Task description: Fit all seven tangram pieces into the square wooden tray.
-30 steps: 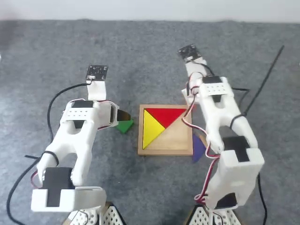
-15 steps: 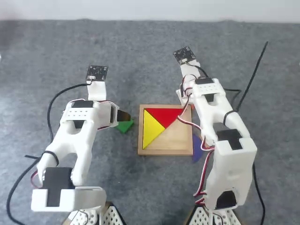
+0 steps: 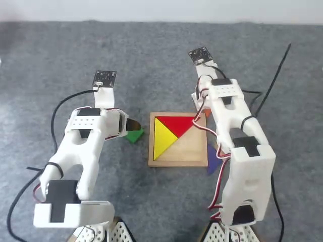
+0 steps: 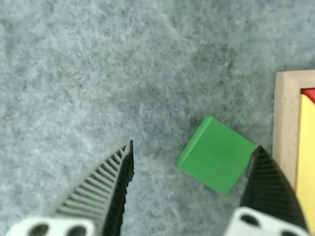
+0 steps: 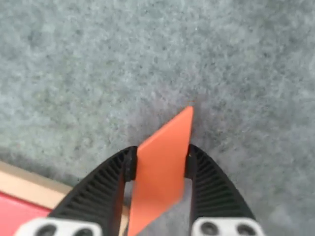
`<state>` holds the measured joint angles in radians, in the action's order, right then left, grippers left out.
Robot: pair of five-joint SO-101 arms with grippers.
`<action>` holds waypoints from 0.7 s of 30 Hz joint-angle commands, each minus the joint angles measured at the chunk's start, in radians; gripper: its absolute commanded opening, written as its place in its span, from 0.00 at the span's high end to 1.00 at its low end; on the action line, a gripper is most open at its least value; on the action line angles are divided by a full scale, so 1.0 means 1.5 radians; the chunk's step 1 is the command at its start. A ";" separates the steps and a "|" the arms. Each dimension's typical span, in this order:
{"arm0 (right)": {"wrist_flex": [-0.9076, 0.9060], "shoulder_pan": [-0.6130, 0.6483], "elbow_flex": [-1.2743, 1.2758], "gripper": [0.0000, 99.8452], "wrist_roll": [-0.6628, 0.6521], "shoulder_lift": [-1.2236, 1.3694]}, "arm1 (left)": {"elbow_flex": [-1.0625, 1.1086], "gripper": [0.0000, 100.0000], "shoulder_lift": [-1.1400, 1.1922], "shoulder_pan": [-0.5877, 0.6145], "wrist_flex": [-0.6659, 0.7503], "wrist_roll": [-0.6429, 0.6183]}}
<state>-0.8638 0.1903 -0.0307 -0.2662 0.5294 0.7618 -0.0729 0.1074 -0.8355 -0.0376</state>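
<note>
High view: the square wooden tray (image 3: 177, 160) lies on the grey worktop (image 3: 151, 60) between the 2 arms. A red triangle (image 3: 176, 123) fills its far part and a yellow triangle (image 3: 162, 138) its left part, the 2 meeting along a slanted edge; the rest of the tray floor is bare wood. A green square (image 3: 134, 135) lies on the worktop just beside the tray's left rim, near its middle. A blue piece (image 3: 213, 160) lies against the tray's right rim, partly hidden under the right arm.

Left wrist view: the left end effector (image 4: 193, 147) is spread wide and holds nothing. The green square (image 4: 216, 153) sits flat on the worktop between its 2 fingers, much closer to the one on the tray side; whether that finger touches it cannot be told. The tray rim (image 4: 285, 123) shows beside it, with yellow (image 4: 307, 147) and red (image 4: 309, 93) inside.

Right wrist view: the right end effector (image 5: 161, 151) is closed on a flat orange piece (image 5: 160, 172), gripped across its 2 long edges, with 1 pointed corner sticking out beyond the fingertips toward the worktop. The tray's rim (image 5: 29, 184) and a bit of the red triangle (image 5: 15, 216) show close by.
</note>
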 commanded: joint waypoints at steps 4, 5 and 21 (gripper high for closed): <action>-0.103 -0.062 -0.025 0.97 0.008 -0.151 | -0.031 0.65 -0.001 -0.005 -0.002 -0.007; -0.126 -0.068 -0.026 0.96 0.008 -0.180 | -0.031 0.65 -0.001 -0.005 -0.002 -0.007; -0.184 0.086 0.303 0.94 0.066 -0.364 | -0.031 0.65 -0.005 -0.004 -0.004 -0.007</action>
<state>-1.2551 0.2762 0.3268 -0.2171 0.0430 0.7618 -0.0713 0.1074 -0.8355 -0.0376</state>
